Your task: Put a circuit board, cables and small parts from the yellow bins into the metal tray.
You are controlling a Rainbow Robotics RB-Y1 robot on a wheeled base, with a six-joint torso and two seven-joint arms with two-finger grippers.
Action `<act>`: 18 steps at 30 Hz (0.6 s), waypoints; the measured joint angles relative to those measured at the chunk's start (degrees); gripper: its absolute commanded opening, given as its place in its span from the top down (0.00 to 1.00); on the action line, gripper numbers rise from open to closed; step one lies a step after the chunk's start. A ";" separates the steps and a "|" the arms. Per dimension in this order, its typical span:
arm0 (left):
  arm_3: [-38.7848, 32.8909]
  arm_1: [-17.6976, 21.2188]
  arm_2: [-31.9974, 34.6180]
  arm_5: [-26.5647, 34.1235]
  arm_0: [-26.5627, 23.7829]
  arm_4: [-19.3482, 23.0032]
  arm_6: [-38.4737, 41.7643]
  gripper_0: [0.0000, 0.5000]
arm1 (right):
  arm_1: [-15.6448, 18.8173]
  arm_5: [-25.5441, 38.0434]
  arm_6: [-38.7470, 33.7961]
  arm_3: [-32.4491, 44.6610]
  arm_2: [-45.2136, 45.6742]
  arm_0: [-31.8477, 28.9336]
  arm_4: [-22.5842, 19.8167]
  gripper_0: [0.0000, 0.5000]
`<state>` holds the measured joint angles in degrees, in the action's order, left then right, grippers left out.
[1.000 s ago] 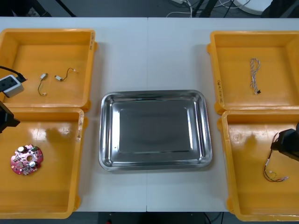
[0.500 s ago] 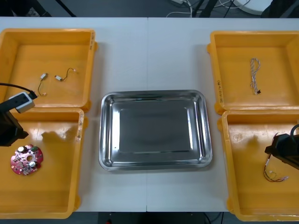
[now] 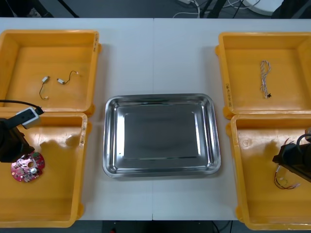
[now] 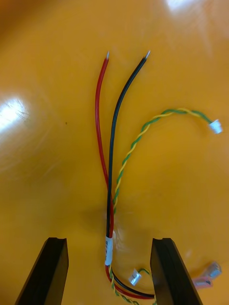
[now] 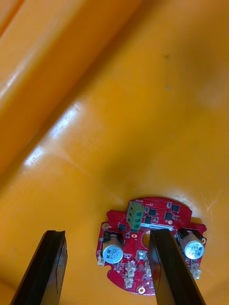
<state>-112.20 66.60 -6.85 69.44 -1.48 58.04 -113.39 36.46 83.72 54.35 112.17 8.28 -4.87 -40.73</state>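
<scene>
A matte, light table (image 3: 155,53) carries four yellow bins (image 3: 92,73) of smooth plastic, rectangular with rounded rims, two at each side. Between them sits one metal tray (image 3: 160,98): shiny, shallow, round-cornered, bare inside.

The near left bin holds one board (image 3: 27,167), a flat red disc. The left wrist view shows two silver cylinders, a green block and small white sockets on it. The left gripper (image 3: 12,145) hangs over the board's far-left edge. Its black fingers (image 5: 52,267) are spread and hold nothing — one stands over bare bin floor, the other crosses the board's middle. I cannot tell whether it touches.

The far left bin holds two small parts (image 3: 44,79), each with a thin curved wire.

In the near right bin lies one bundle (image 4: 109,190): a red wire, a black wire and a green-and-yellow twisted pair ending in a white plug, all gathered in a white sleeve. The right gripper (image 4: 109,240) is down over it, its fingers parted — one to each side of the sleeve, apart from it.

The far right bin holds one twisted cable (image 3: 265,77), thin and pale, lying folded on the bin floor.
</scene>
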 measured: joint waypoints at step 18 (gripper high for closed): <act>0.00 1.42 -5.34 -3.68 0.05 -2.66 0.00 0.00 | 0.00 -1.39 0.40 -1.44 -4.06 0.00 2.92 0.00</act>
<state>-112.19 68.01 -12.19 65.76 -1.43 55.38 -113.39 36.46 82.33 54.75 110.74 4.22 -4.87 -37.80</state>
